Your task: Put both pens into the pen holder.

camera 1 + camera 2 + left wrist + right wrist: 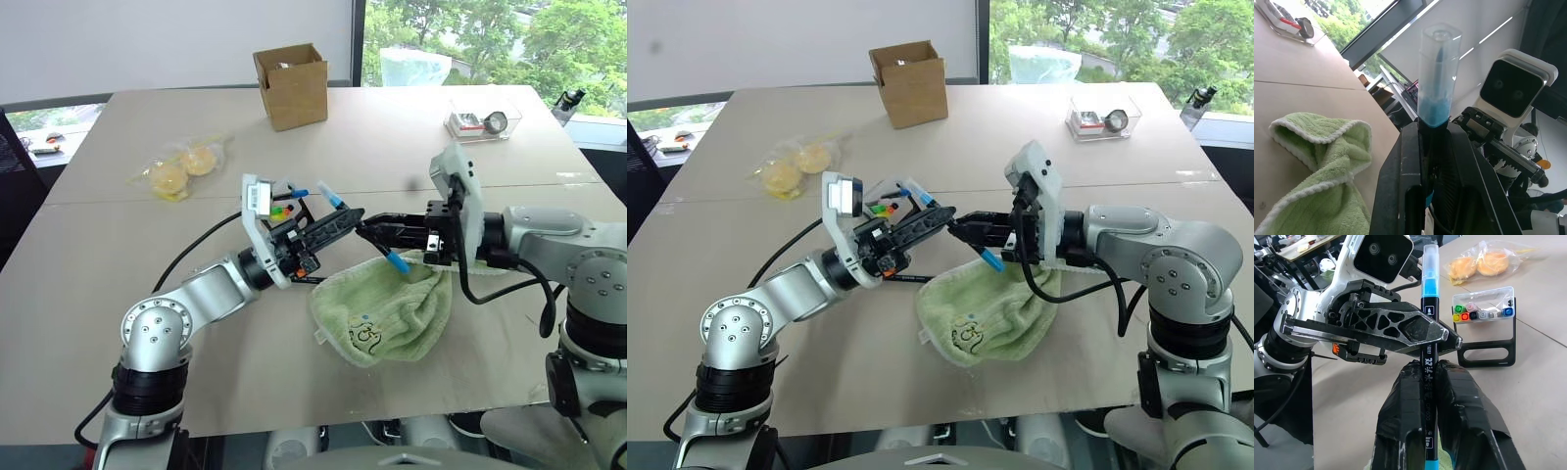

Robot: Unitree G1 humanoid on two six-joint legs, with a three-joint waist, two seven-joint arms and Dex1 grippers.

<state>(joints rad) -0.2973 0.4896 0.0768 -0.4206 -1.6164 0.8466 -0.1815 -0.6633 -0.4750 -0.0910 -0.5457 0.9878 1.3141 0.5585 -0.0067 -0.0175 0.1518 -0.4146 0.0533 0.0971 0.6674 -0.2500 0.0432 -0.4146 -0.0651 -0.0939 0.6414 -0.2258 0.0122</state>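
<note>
Green towel [387, 313] lies nearest on the tabletop [441, 147]; above it both hands, left hand [333, 227] and right hand [377, 233], pinch 1 blue-capped pen [1429, 323]. Light, stiff, slick: grip mid-barrel. Pen holder [1484, 328] stands just behind.

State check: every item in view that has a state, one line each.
left gripper: shut on the pen.
right gripper: closed around the pen.
pen: blue-capped, held by both grippers above the table.
pen holder: upright, markers inside.
green towel: crumpled on the table.
cardboard box: flaps open.
plastic bag: lying flat, two yellow round things inside.
</note>
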